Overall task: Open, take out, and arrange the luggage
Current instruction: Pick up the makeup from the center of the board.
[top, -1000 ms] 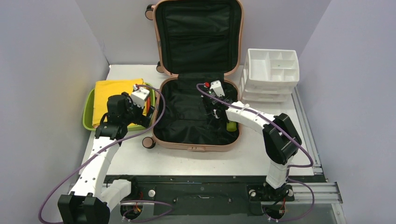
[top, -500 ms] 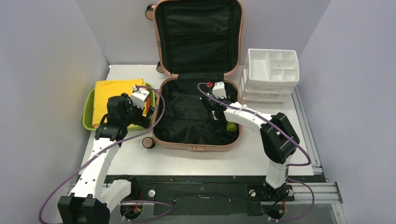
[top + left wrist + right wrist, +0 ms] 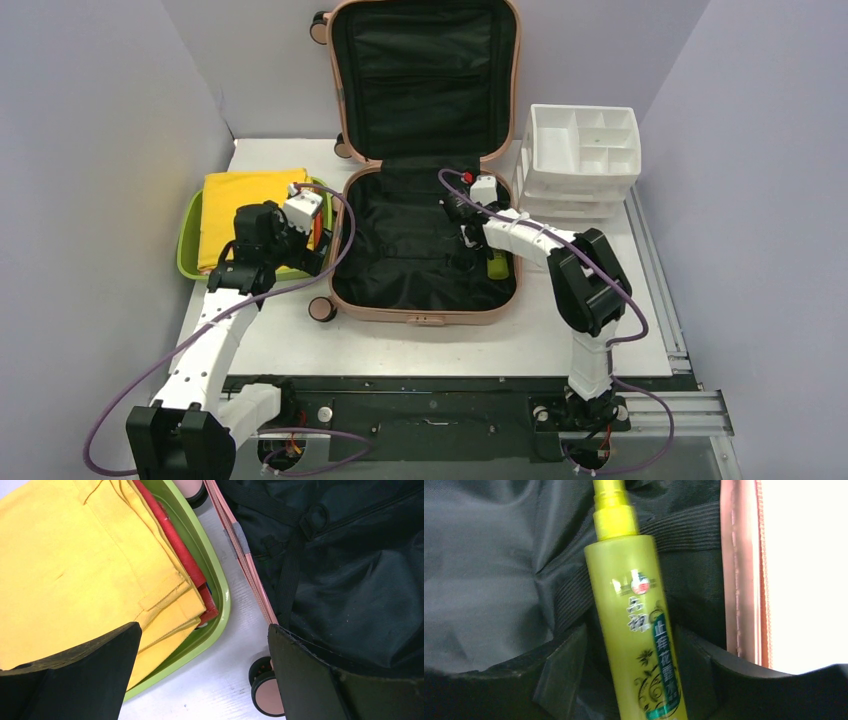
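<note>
The salmon-pink luggage lies open on the table, its lid standing against the back wall, black lining showing. A yellow-green spray bottle lies in the lower half by the right rim; from above, the bottle peeks out beside the arm. My right gripper straddles the bottle, open, with a gap still showing on the left side. My left gripper hangs open over the bare table between the green tub and the luggage's caster wheel, holding nothing.
The lime-green tub at the left holds folded yellow cloth over a red cloth. A white drawer organizer stands right of the luggage. Grey walls close in on three sides.
My right gripper has shifted right inside the luggage to the bottle, and its jaws have narrowed around it. The left arm has barely moved.
</note>
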Motion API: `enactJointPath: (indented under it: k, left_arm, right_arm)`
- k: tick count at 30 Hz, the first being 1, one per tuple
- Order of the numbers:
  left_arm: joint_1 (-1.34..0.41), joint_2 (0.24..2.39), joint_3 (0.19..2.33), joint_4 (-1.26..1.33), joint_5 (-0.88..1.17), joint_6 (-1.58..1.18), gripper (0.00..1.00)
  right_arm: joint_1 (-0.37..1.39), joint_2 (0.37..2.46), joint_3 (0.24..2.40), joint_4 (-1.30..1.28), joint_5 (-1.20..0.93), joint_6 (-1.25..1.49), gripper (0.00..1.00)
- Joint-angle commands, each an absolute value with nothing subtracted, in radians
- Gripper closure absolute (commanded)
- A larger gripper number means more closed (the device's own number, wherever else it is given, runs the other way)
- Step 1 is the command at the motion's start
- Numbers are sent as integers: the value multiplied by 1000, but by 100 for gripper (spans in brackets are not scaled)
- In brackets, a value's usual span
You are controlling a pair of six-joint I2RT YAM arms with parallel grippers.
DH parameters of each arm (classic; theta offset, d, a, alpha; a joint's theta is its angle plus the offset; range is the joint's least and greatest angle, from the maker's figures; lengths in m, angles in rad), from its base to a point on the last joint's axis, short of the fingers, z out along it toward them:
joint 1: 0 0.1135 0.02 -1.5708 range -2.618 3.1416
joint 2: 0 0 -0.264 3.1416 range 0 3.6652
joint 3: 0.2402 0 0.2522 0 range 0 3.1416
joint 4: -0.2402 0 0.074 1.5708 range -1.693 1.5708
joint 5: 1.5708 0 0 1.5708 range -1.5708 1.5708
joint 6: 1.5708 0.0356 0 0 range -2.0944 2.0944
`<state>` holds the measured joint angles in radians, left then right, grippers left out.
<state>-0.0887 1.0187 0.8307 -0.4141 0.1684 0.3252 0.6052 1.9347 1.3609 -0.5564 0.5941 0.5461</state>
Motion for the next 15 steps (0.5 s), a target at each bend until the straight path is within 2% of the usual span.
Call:
enactJointPath:
  k: [1,2,6,15]
  left_arm:
    - [-81,1026,844,-376,166,322,4]
    - [-81,1027,843,-377,165,322,4]
    - [-83,1029,842,-379,169,322,4]
    - [-82,1008,839,-382,170,322,4]
  right_arm:
    - [577,1964,1401,-604,605,554,48]
    - [577,1961,1401,-605,600,553,56]
    - [577,1937,1411,-597,568,539,72]
    - [601,1876,1471,-587,487,453,83]
